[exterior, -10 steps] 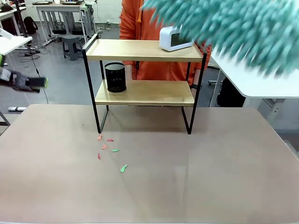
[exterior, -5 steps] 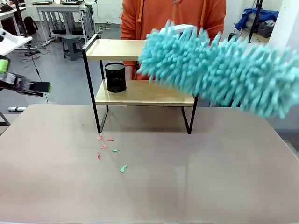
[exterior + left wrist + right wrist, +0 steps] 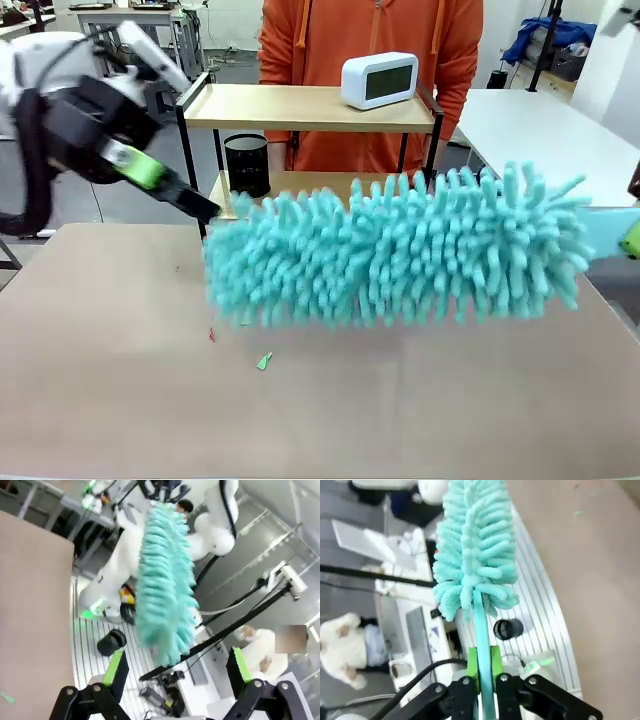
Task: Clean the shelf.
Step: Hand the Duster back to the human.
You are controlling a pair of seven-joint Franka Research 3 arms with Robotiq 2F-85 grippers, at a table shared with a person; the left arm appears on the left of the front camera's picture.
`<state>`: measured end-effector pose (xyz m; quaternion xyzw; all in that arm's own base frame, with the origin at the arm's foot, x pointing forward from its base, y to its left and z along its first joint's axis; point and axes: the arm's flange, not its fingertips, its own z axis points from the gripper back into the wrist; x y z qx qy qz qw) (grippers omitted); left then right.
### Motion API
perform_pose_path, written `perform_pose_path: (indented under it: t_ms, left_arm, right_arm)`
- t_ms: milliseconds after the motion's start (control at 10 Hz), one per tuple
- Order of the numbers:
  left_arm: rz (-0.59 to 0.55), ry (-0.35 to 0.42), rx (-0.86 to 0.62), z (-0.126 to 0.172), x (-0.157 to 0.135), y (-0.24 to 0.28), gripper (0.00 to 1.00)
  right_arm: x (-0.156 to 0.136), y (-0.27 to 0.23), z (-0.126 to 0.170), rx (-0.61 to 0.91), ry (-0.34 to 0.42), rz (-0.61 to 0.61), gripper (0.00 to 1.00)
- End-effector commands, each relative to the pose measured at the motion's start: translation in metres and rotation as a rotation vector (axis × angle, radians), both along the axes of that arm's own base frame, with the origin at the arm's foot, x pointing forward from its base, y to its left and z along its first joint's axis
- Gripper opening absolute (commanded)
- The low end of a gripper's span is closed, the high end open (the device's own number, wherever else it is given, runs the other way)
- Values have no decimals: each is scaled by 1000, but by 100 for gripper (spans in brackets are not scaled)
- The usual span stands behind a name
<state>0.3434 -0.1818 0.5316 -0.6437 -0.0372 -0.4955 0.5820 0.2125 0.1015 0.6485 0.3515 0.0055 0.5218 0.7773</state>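
The right gripper (image 3: pixel 482 672) is clamped on the handle of the teal duster (image 3: pixel 400 250); the left gripper (image 3: pixel 175 667) stands open and holds nothing. The shelf (image 3: pixel 310 107) is behind the duster, with a white clock (image 3: pixel 379 79) on top. A sweep along that board could, I think, knock the clock off. Compared with half a second ago, the duster is lower and the left arm has come close to it.

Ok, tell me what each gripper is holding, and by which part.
The right gripper is shut on the teal duster, clamping its thin handle just below the fluffy head. The left gripper is open and holds nothing.
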Motion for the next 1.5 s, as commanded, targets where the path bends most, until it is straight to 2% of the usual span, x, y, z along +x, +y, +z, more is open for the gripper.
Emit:
perform_pose_path:
  t_ms: [0,200,600,1000,1300,1400]
  left_arm:
    - [-36,-94,93,7,19,-24,100]
    - [-163,-93,71,8,12,-51,100]
    - [-314,-111,92,-7,-21,-89,100]
    - [-337,-135,104,-16,-31,-102,100]
    - [-346,-132,112,-19,-32,-104,100]
    - [-345,-151,119,-20,-34,-104,68]
  right_arm:
    - [9,9,5,-104,61,82,12]
    - [18,19,-1,-86,68,78,12]
    - [37,24,-9,28,80,18,12]
    - [43,15,-17,74,93,-54,12]
    - [41,11,-19,76,100,-55,12]
    - [41,11,-20,77,100,-57,12]
